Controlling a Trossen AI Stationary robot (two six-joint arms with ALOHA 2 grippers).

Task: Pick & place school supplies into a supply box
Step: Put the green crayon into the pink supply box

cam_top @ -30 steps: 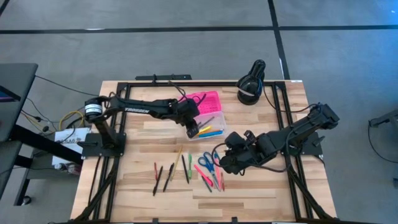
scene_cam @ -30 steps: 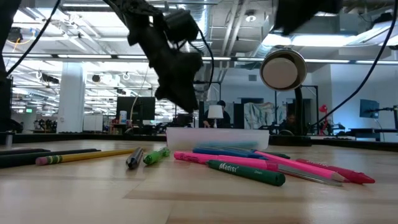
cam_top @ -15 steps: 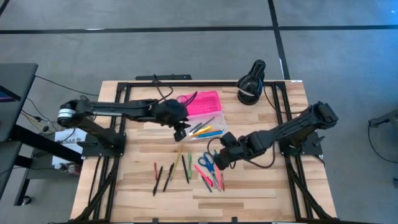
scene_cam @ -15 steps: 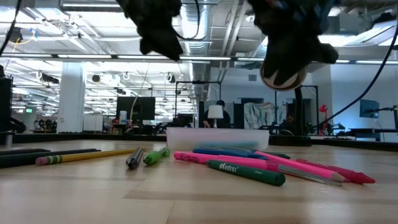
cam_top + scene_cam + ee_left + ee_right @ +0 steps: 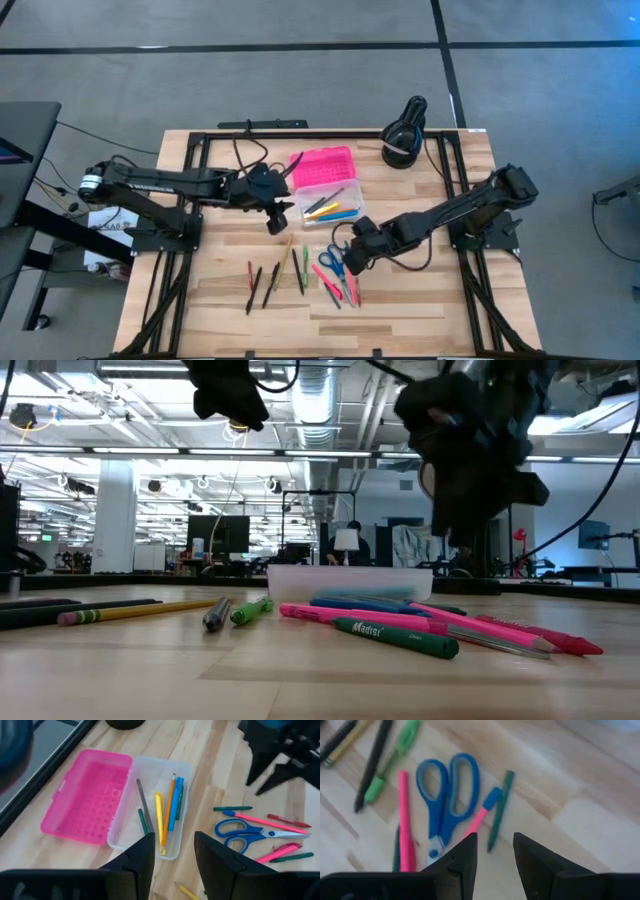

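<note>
Two tools: both are empty, each with its fingers apart and nothing between them.
Right tool (image 5: 345, 258): hovers above the loose cluster, just over the scissors (image 5: 444, 802); the right wrist view looks past its spread fingers (image 5: 462, 857) straight onto them.
Left tool (image 5: 277, 218): hangs over bare surface (image 5: 200, 290) beside the box; its wrist view looks down on the case.
Box (image 5: 155, 810): clear tray lying open on the surface, pink lid (image 5: 86, 795) folded flat beside it, near the black lamp (image 5: 403, 135).
Box contents: a few pens and pencils lie lengthwise in the tray, among them a yellow one (image 5: 159, 820) and an orange one (image 5: 169, 809).
Loose supplies: about ten pens and pencils plus the scissors lie on the surface near the front edge, well apart from the box.
Handling, pens: light, stiff, thin, round, so likely to roll or slip; judged best pinched across the barrel near mid-length.
Handling, scissors: light, rigid, lying flat with blades closed; the blue plastic handle loops look the easiest hold, the blades thin and slick.
Crowding: a pink pen (image 5: 405, 820) lies just beside the scissors and a dark green pen (image 5: 500, 807) near the other side, so a pinch here may catch a neighbour.
</note>
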